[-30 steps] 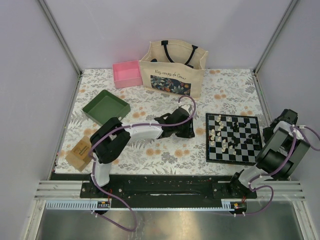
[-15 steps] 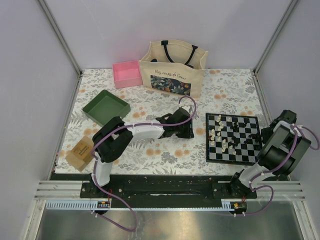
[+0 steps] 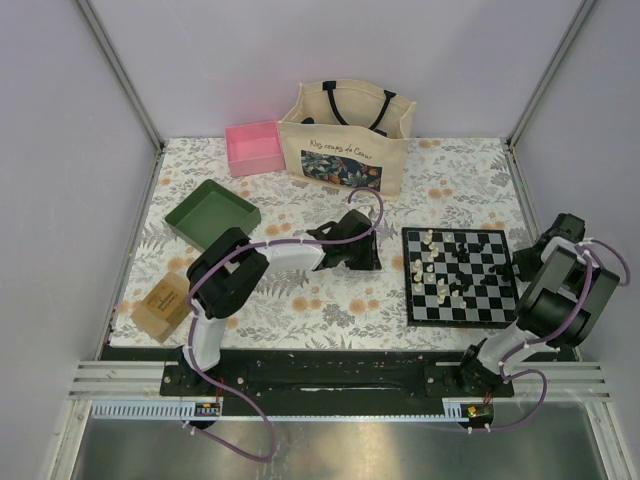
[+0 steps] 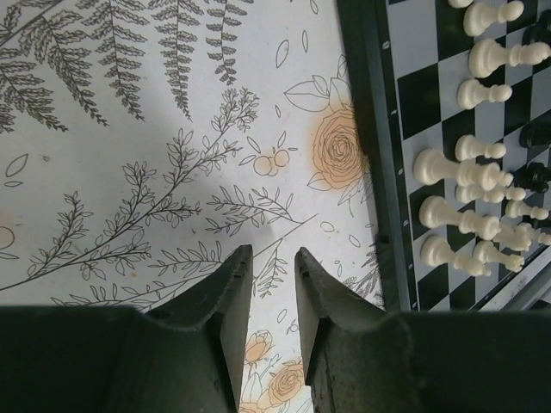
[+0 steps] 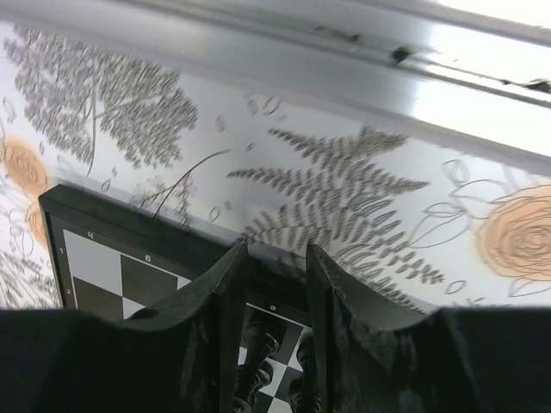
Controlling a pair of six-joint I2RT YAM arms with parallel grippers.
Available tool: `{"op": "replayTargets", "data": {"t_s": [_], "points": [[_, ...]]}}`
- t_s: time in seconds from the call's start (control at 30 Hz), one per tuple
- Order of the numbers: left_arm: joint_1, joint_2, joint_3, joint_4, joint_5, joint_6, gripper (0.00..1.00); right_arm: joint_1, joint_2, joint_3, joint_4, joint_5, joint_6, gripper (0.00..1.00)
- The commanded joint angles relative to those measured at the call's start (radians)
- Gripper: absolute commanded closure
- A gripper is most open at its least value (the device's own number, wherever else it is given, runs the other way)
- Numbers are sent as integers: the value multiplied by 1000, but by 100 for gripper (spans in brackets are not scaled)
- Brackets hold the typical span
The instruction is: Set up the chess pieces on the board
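Note:
The board [image 3: 462, 278] lies at the right of the table with cream-white chess pieces [image 3: 428, 262] along its left side and black chess pieces [image 3: 478, 262] further right. My left gripper [image 3: 364, 252] hovers just left of the board. In its wrist view the left gripper [image 4: 274, 251] is slightly open and empty, with the board's border [image 4: 372, 129] and white pieces [image 4: 465, 172] to the right. My right gripper [image 3: 526, 262] is at the board's right edge. In its wrist view the right gripper [image 5: 277, 249] has narrowly parted jaws over the board's border [image 5: 95, 219], with black pieces [image 5: 258, 366] showing in the gap.
A green tray [image 3: 212, 214], a pink box [image 3: 254, 147] and a printed tote bag [image 3: 345, 137] stand at the back. A cardboard box [image 3: 162, 306] lies at the front left. The metal rail of the wall [image 5: 344, 52] runs just right of the board.
The board has slid to the left and slightly back, along with my right gripper at its right edge. My left gripper has shifted a little left and back.

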Motion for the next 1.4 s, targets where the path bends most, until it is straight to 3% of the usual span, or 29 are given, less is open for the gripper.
{"op": "replayTargets", "data": {"t_s": [0.0,0.63,1.07,1.2,1.37], "points": [[13,7,-1,55,37,-14,70,58,15,33,-40,-47,-55,57],[13,-48,-149,133,51,-59,76,131,-228,-206,19,-171,-87,52],[12,-154,-256,131,-54,-72,76,216,-274,-290,35,-225,-104,50],[15,-192,-265,34,-163,-68,76,259,-289,-304,38,-236,-88,49],[39,-233,-311,4,-203,-62,76,309,-318,-347,62,-276,-23,49]]}}
